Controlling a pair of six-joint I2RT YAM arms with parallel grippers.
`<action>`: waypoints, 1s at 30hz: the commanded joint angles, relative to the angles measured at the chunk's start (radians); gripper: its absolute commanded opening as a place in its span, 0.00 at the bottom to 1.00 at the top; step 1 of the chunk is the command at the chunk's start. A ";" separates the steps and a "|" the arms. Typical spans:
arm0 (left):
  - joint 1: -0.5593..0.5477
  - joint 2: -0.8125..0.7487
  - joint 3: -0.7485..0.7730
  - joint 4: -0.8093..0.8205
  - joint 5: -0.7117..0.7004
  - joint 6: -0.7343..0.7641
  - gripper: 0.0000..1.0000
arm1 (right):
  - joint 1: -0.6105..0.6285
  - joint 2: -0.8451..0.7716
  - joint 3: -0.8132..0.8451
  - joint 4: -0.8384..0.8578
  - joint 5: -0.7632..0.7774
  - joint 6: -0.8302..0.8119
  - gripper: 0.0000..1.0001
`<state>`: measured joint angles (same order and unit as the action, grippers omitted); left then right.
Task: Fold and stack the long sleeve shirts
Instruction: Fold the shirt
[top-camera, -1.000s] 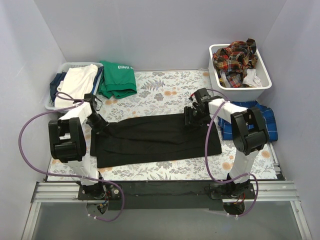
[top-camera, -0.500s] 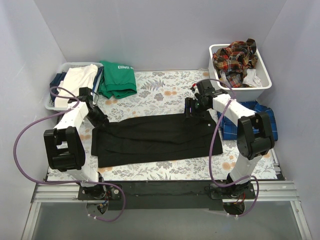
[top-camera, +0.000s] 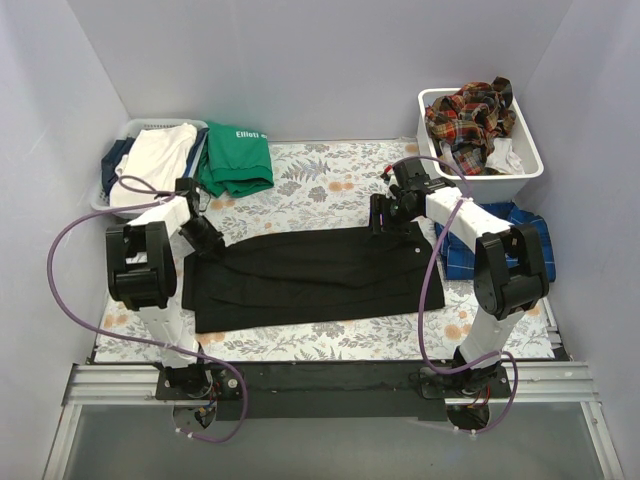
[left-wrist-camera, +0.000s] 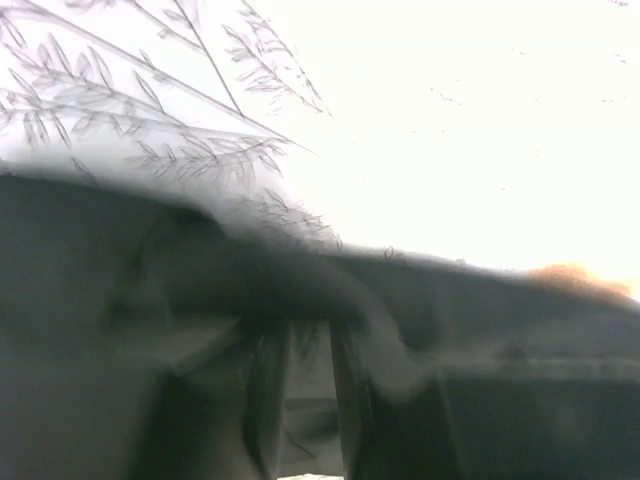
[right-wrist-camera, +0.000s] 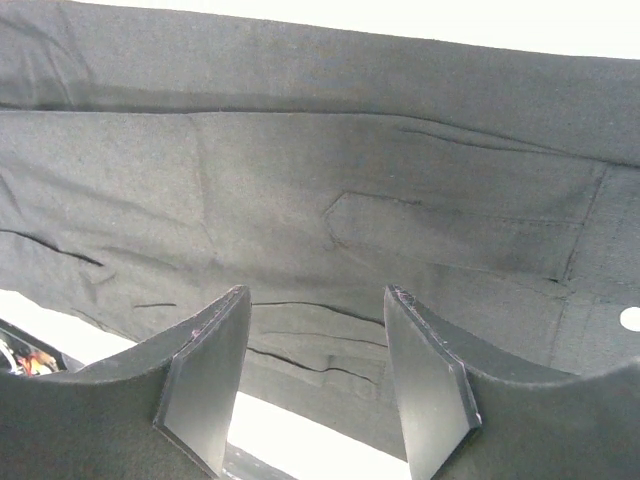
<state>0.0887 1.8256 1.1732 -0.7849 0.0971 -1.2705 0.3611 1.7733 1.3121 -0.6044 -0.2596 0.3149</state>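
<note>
A large black shirt (top-camera: 310, 275) lies folded into a long band across the floral cloth. My left gripper (top-camera: 208, 240) is at its far left corner. In the left wrist view its jaws (left-wrist-camera: 312, 340) are nearly closed, and black cloth (left-wrist-camera: 520, 380) bunches round the tips. My right gripper (top-camera: 385, 222) is over the shirt's far right edge. In the right wrist view it (right-wrist-camera: 318, 300) is open and empty, just above the black cloth (right-wrist-camera: 300, 180). A blue plaid shirt (top-camera: 525, 240) lies at the right. Red-orange plaid shirts (top-camera: 470, 110) fill a bin.
A white bin (top-camera: 530, 165) stands at the back right. A basket (top-camera: 112, 160) at the back left holds white and navy clothes. A folded green top (top-camera: 238, 158) lies beside it. The floral table cloth (top-camera: 330, 185) shows beyond the shirt. Grey walls close in on both sides.
My right gripper moved a little toward the far edge of the black shirt. My left arm's elbow swung inward while its gripper stayed at the shirt's left corner. The shirt's far edge lies much as before.
</note>
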 joint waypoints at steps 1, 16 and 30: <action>-0.017 0.130 0.087 0.061 -0.068 0.005 0.20 | 0.004 -0.044 0.027 -0.008 0.011 -0.008 0.64; -0.181 0.043 0.073 0.050 -0.234 -0.161 0.22 | 0.039 -0.083 0.067 -0.012 0.054 -0.074 0.65; -0.181 -0.469 0.095 -0.125 -0.361 -0.092 0.68 | 0.387 0.213 0.495 -0.067 0.083 -0.312 0.78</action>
<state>-0.0910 1.4567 1.2156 -0.8253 -0.1806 -1.3781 0.6582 1.8942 1.6989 -0.6392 -0.1772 0.0891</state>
